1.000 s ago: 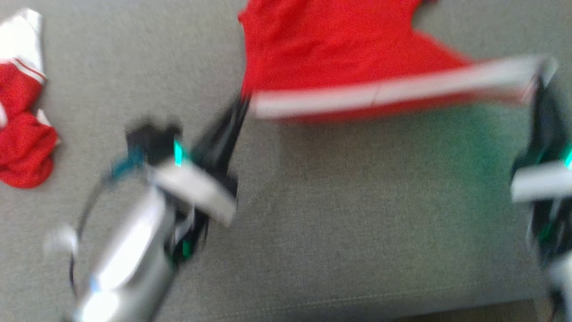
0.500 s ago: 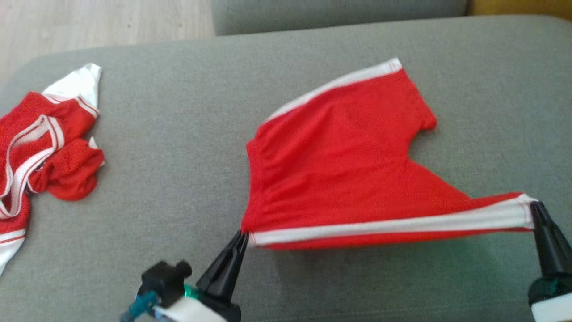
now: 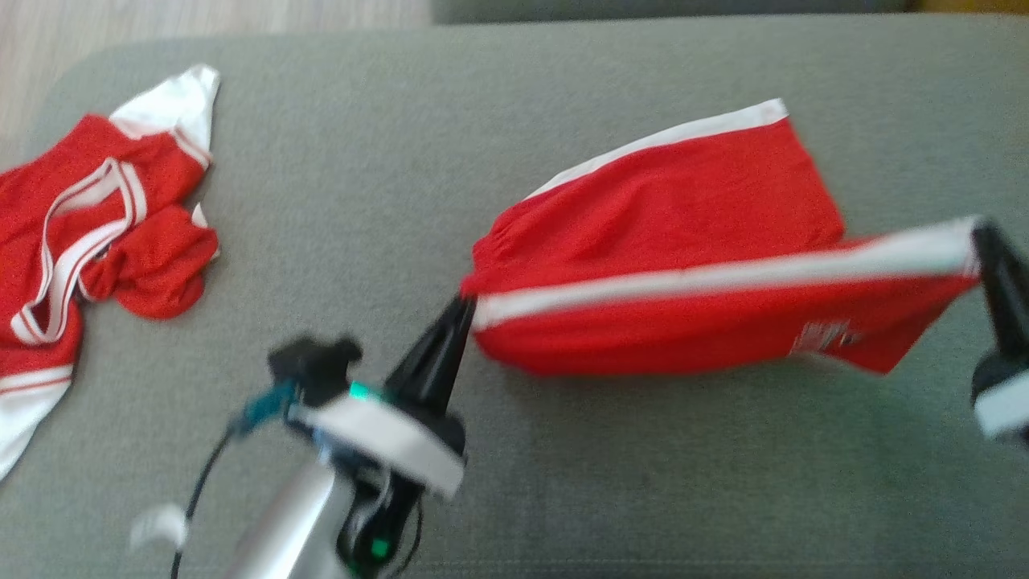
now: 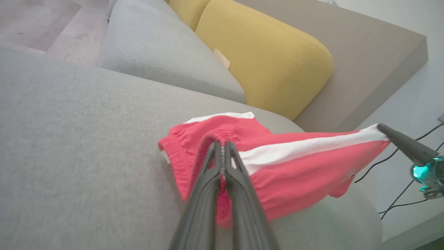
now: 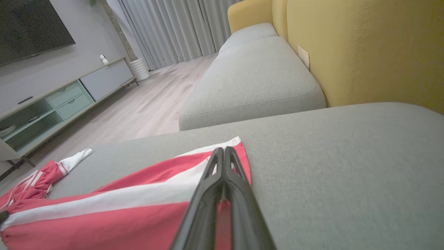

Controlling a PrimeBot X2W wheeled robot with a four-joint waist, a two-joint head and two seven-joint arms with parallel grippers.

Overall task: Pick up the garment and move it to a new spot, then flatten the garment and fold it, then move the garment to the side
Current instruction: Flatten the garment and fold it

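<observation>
A: Fingers first. What did the left gripper have?

B: Both dark fingers were pressed together with no gap. They pinched the shorts at the gathered waistband, right where the white side stripe begins. The right gripper was likewise closed, nipping the far end of that stripe at the leg hem.

A: So the stripe ran between them?

B: Yes, drawn nearly straight from tip to tip. That edge hung clear of the grey seat cushion. The near leg drooped below it with the printed badge showing, and the other leg lay behind on the cushion. Whether the lowest fold touched the seat, I could not tell; the head view was blurred.

A: Handling?

B: Judged light, thin and soft. It sagged wherever it was unsupported and had no stiffness to hold a shape. Probably a little slick, so a shallow pinch could slip. The best holds looked to be the seamed edges, waistband and hem, where the cloth is doubled.

A: Position?

B: Right of centre on the cushion, well apart from the crumpled red-and-white top at the left end.

A: Risk?

B: An uneven pull would likely skew the layers before flattening.
</observation>
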